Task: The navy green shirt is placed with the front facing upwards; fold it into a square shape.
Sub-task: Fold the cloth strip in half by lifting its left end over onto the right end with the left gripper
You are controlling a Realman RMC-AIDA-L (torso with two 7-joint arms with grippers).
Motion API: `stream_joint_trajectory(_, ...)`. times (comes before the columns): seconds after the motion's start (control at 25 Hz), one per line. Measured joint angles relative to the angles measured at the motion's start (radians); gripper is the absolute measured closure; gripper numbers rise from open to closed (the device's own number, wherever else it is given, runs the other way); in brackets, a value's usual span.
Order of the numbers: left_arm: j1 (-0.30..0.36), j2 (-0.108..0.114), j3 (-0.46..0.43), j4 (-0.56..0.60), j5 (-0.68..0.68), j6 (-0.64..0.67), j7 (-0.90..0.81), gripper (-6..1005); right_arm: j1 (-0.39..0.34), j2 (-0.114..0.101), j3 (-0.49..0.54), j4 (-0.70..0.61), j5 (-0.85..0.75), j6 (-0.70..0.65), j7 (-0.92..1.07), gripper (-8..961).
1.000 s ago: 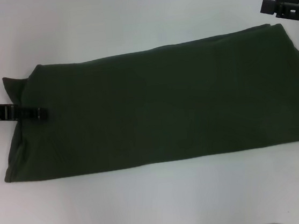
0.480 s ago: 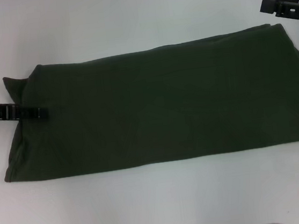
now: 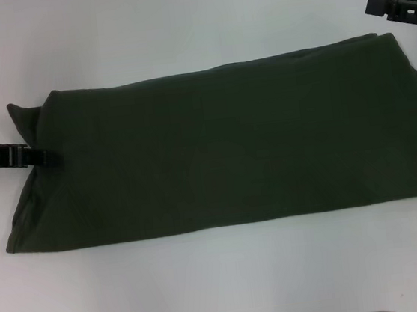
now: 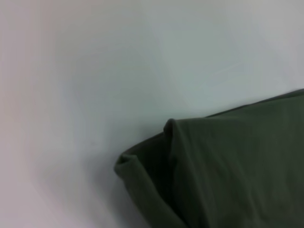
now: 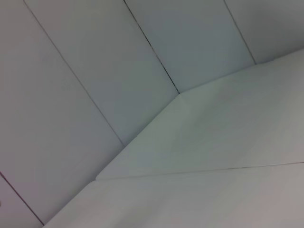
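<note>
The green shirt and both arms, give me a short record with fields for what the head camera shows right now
shirt: the navy green shirt lies folded into a long band across the white table, plain cloth up, no lettering showing
shape: wide rectangle, not yet a square
loose part: a small flap sticks out at the shirt's left end
left claw: low at the shirt's left edge, tip over the cloth
right claw: off the shirt, beyond its far right corner

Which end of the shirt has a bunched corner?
The navy green shirt bunches at its left end, beside the left pincer; its right end lies flat.
</note>
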Motion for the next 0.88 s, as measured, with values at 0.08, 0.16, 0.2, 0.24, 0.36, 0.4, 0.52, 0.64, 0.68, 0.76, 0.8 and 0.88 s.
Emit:
stream_joint_trajectory(0.08,0.0,0.0,0.0,0.001,0.002,-0.001,-0.001,676,0.0,0.0,0.0,0.0,0.0,0.0,0.0,22)
stream_joint_trajectory(0.16,-0.003,0.0,0.001,0.0,0.003,-0.002,-0.001,759,0.0,0.0,0.0,0.0,0.0,0.0,0.0,22)
stream_joint_trajectory(0.2,-0.005,-0.001,0.004,-0.001,0.004,-0.003,-0.001,800,0.0,0.0,0.0,0.0,0.001,0.0,0.0,22)
stream_joint_trajectory(0.24,-0.006,-0.001,0.007,-0.003,0.005,-0.004,-0.001,819,0.0,0.0,0.0,0.0,0.001,0.0,0.0,22)
stream_joint_trajectory(0.36,-0.007,0.0,0.011,-0.005,0.006,-0.006,-0.002,874,0.0,0.0,0.0,0.0,0.001,0.0,0.0,22)
stream_joint_trajectory(0.4,-0.007,0.001,0.012,-0.006,0.006,-0.006,-0.003,893,0.0,0.0,0.0,0.0,0.001,0.0,0.0,22)
stream_joint_trajectory(0.52,-0.007,0.002,0.011,-0.006,0.005,-0.008,-0.004,949,0.0,0.0,0.0,0.0,0.001,0.001,0.0,24)
stream_joint_trajectory(0.64,-0.007,0.003,0.007,-0.004,-0.001,-0.013,-0.011,986,0.0,0.0,0.0,0.0,0.001,0.004,0.0,26)
stream_joint_trajectory(0.68,-0.007,0.003,0.003,-0.003,-0.009,-0.011,-0.013,986,0.0,0.0,0.0,0.0,0.001,0.004,0.0,27)
stream_joint_trajectory(0.76,-0.008,0.006,-0.005,0.0,-0.031,-0.001,-0.019,986,0.0,0.0,0.0,0.0,0.001,0.005,0.0,29)
stream_joint_trajectory(0.8,-0.007,0.008,-0.008,0.0,-0.042,0.006,-0.025,986,0.0,0.0,0.0,0.0,0.0,0.005,0.0,29)
stream_joint_trajectory(0.88,-0.006,0.01,-0.01,0.005,-0.054,0.019,-0.037,986,0.0,-0.001,0.0,0.0,0.0,0.005,0.0,29)
